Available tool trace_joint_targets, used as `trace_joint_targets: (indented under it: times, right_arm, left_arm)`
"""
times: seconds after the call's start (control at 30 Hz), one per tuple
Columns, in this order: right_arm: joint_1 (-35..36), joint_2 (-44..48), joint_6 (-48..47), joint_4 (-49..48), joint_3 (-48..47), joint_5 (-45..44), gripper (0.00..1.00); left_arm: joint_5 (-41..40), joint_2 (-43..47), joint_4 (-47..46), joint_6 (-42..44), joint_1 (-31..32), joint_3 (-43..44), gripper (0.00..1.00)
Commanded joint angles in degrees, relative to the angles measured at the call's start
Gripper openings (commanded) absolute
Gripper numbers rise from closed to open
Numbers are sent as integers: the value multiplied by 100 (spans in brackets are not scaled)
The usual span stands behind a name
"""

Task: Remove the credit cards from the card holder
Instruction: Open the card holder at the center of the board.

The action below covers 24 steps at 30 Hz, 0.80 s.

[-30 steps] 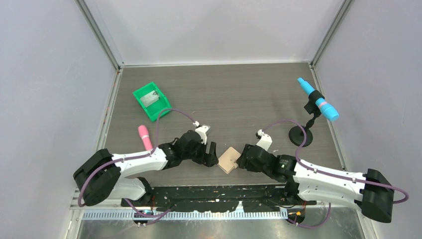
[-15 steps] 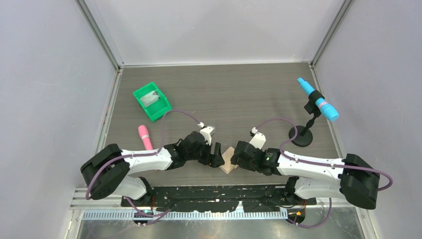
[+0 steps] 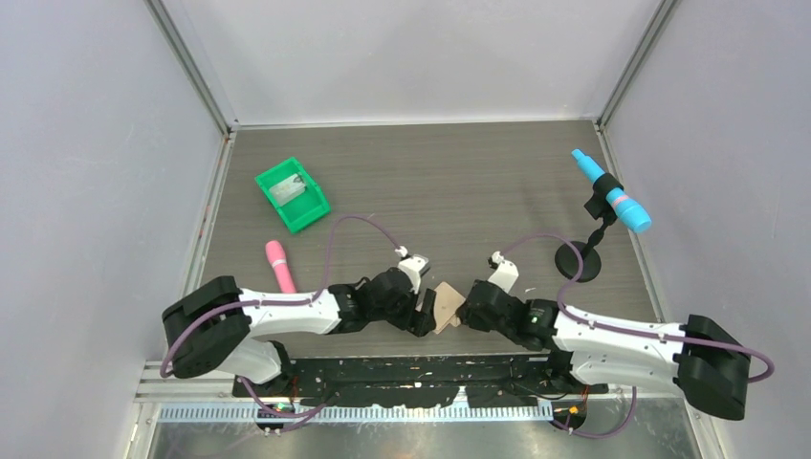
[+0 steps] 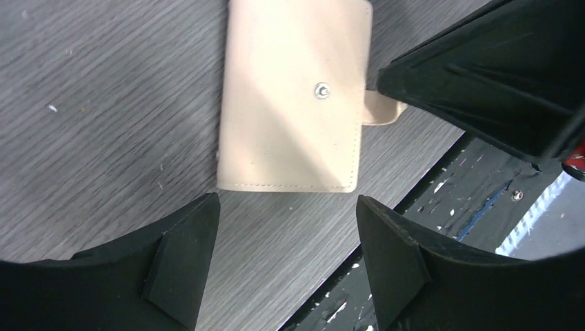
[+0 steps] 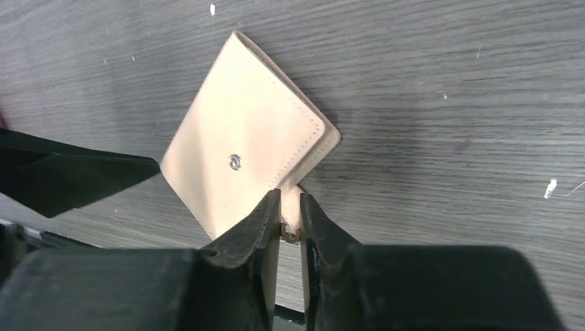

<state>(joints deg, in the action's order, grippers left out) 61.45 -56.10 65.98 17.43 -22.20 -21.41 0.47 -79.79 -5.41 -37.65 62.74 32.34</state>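
Note:
The card holder (image 3: 446,306) is closed, tan, with a metal snap, lying flat near the table's front edge. It also shows in the left wrist view (image 4: 293,103) and the right wrist view (image 5: 241,158). My right gripper (image 5: 290,210) is shut on its small strap tab (image 5: 292,201), which sticks out at one edge. My left gripper (image 4: 284,234) is open and empty, its fingers (image 4: 183,262) just short of the holder's near edge, not touching it. In the top view the left gripper (image 3: 421,316) and right gripper (image 3: 466,308) flank the holder. The credit cards are hidden inside.
A green bin (image 3: 292,194) holding a grey object stands at the back left. A pink cylinder (image 3: 279,265) lies behind my left arm. A blue tool on a black stand (image 3: 578,260) is at the right. The table's front edge (image 4: 428,172) runs right beside the holder.
Both grippers have closed in on the card holder. The right one has taken hold of the strap tab, and the holder has stayed in place between them.

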Motion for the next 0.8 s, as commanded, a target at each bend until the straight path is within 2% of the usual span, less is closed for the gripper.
trace_joint_targets:
  times: [0.0, 0.1, 0.17, 0.5, 0.77]
  right_arm:
    - [26, 508, -224, -801, 520, 105, 19]
    - [33, 771, -397, -805, 653, 82, 7]
    - [34, 973, -494, -728, 669, 39, 6]
    - [33, 1804, -718, -748, 901, -135, 5]
    - [30, 1892, -774, -728, 918, -147, 5]
  left_arm:
    - [-1026, -36, 710, 435, 375, 659, 76]
    - [-1367, -220, 936, 550, 583, 914, 77]
    - [-1600, -361, 1072, 650, 720, 1081, 78]
    - [-2152, -1040, 1380, 958, 1152, 1697, 79]
    - [-2227, -1381, 1483, 1117, 1303, 1913, 75]
